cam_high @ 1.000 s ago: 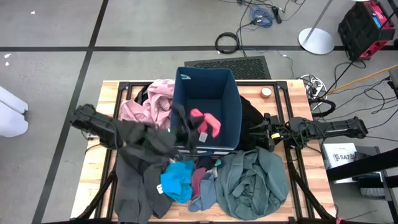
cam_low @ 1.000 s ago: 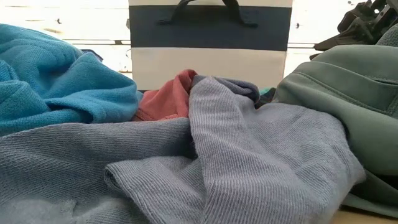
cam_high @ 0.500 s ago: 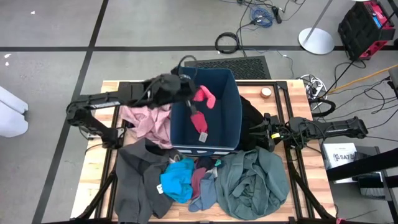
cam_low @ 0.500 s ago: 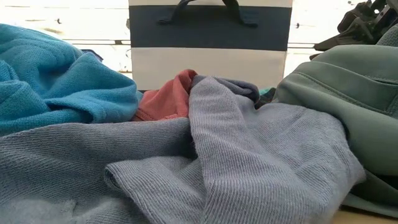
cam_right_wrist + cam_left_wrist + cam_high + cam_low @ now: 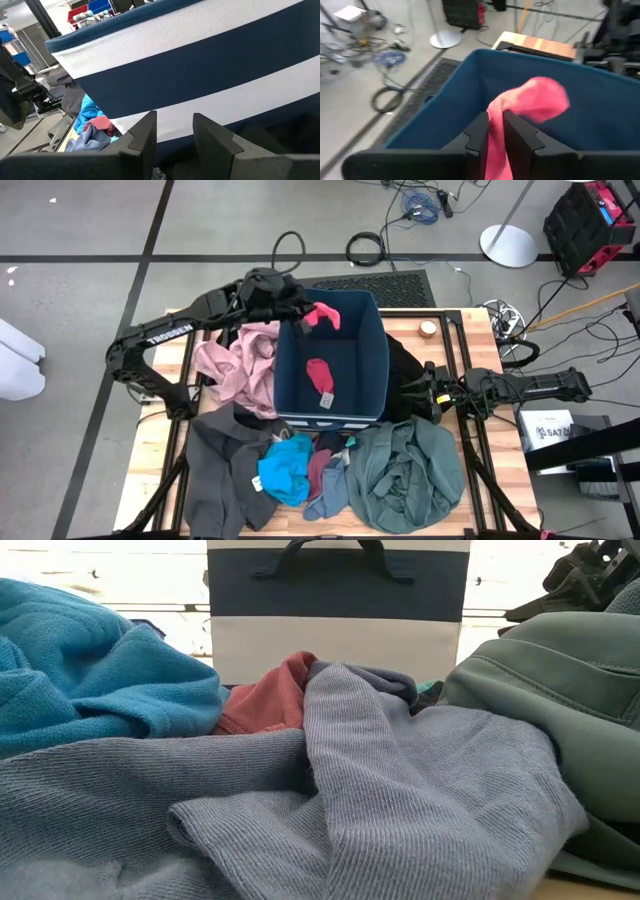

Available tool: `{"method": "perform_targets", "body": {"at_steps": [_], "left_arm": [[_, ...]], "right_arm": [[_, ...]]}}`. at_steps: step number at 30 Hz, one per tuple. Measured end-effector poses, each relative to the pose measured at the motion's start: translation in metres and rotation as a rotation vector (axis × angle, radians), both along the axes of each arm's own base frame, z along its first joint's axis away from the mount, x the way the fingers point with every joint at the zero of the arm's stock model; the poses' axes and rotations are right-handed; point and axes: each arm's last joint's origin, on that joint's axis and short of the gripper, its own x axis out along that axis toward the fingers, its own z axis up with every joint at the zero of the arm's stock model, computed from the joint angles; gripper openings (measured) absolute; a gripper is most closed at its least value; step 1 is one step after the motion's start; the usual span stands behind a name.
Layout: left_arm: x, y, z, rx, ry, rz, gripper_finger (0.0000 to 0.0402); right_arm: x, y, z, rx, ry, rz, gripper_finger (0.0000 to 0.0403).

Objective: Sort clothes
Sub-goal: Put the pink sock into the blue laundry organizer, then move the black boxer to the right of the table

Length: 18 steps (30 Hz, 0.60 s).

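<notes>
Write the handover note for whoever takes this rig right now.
Left gripper: over the bin's far left corner, pink piece between its fingers.
Right gripper: waits empty, open, beside the bin's right wall.
Done: one small pink piece lies in the bin.
Left on the table: dusty-pink garment, dark grey garment, bright-blue piece, grey-green garment.

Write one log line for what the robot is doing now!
left gripper: holding pink piece over navy bin | right gripper: open, waiting beside bin

Left pincer [image 5: 495,131] now over bin [image 5: 372,330]
</notes>
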Motion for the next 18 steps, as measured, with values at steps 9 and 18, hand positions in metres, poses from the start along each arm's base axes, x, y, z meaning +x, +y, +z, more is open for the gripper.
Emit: {"method": "perform_targets", "body": {"at_steps": [9, 18], "left_arm": [[-0.003, 0.006, 0.0, -0.018, -0.004, -0.021, 0.0109], [-0.029, -0.013, 0.004, -0.091, 0.088, -0.132, 0.0111]], "right_arm": [[0.0, 0.0, 0.0, -0.001, 0.004, 0.0, 0.0116], [-0.001, 0.0, -0.005, 0.031, 0.052, -0.004, 0.0116]]}}
